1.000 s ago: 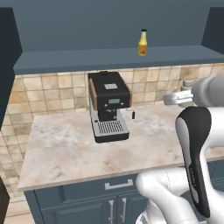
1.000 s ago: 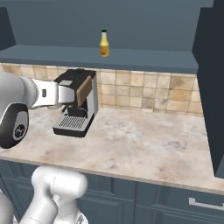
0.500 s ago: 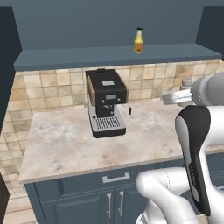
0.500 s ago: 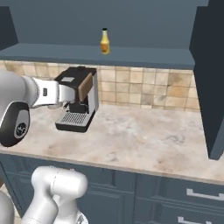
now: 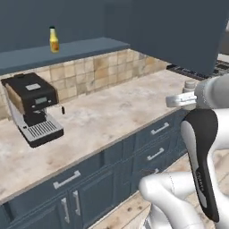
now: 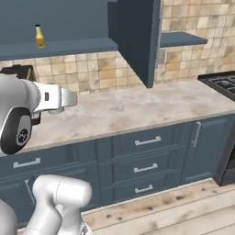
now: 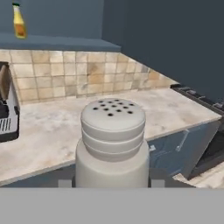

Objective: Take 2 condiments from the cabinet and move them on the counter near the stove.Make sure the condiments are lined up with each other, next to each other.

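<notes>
In the hand view a grey-white shaker (image 7: 113, 140) with a perforated lid stands upright close in front of the camera, and my gripper (image 7: 112, 181) is shut on its body. The gripper (image 5: 177, 101) hangs over the front edge of the beige counter (image 5: 112, 112), out in front of the cupboards. The yellow-orange bottle (image 5: 54, 40) with a green cap stands on the blue cabinet shelf (image 5: 76, 49), also seen as the bottle (image 6: 40, 36) far left. The black stove (image 6: 224, 84) sits at the counter's right end, well away from the gripper (image 6: 69, 98).
A black coffee machine (image 5: 33, 107) stands on the counter's left part. The cabinet's open blue door (image 6: 137, 41) juts out over the counter's middle. Blue drawers with silver handles (image 6: 147, 156) run below, and a wooden floor (image 6: 183, 206) lies in front.
The whole picture has shifted: the base has turned to the right, so the coffee machine slid left and the stove came into view. The gripper stays shut on the shaker.
</notes>
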Tool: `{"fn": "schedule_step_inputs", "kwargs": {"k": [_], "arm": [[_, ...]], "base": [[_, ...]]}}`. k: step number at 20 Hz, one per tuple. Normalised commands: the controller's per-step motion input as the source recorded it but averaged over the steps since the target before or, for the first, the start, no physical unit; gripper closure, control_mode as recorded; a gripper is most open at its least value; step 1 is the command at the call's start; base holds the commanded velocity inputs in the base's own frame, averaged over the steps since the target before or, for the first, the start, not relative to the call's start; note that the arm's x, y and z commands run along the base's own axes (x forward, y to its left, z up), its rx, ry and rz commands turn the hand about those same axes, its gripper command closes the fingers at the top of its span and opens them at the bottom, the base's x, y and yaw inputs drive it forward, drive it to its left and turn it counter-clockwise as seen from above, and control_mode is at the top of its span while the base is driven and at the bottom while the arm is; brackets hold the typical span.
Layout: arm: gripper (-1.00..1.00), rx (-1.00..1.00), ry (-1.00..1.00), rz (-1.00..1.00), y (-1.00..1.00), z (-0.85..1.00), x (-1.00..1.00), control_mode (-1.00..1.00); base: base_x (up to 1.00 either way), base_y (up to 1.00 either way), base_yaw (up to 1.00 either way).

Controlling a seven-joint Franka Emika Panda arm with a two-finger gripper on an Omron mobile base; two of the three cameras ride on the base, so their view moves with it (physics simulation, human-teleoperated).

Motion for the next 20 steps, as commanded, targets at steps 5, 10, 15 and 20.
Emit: {"fn": "schedule_step_inputs", "kwargs": {"k": [5, 10, 15, 20], "arm": [[1.00, 0.00, 0.00, 0.00, 0.00, 0.00, 0.00, 1.00], [1.00, 0.00, 0.00, 0.00, 0.00, 0.00, 0.00, 1.00], [1.00, 0.00, 0.00, 0.00, 0.00, 0.00, 0.00, 1.00], [1.00, 0.00, 0.00, 0.00, 0.00, 0.00, 0.00, 1.00]], "base": [[-0.37, 0.00, -0.94], [-0.19, -0.03, -0.69], [-0.14, -0.32, -0.40], [0.51, -0.67, -0.44]]}}
